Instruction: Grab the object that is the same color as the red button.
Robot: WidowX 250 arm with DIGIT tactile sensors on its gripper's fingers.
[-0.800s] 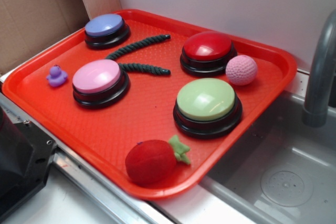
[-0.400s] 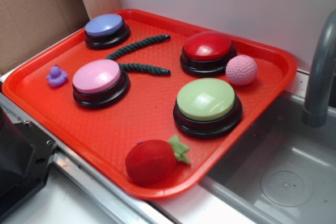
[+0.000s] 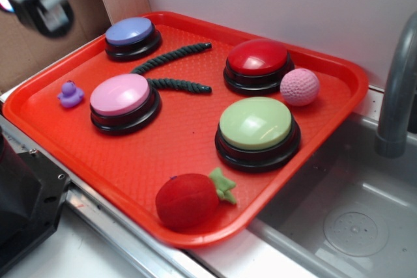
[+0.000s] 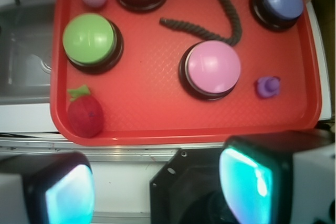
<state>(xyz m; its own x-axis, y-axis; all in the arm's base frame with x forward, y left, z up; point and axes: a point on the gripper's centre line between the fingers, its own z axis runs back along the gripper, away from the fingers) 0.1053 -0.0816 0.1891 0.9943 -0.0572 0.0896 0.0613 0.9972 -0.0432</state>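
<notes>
Strawberry (image 3: 187,200): lay untouched at the tray's (image 3: 339,96) near corner, just beside the green button (image 3: 257,131), matching the red button (image 3: 258,63) in colour. Gripper (image 4: 157,187): fingers apart, empty, high above and well apart from it; approach, descent and grasp all remained.

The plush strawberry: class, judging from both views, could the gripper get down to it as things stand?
Probably yes. The plush strawberry lies alone in a corner of the red tray, nothing over it; the green button sits apart. The gripper, jaws apart, hangs high above the tray's edge.
</notes>
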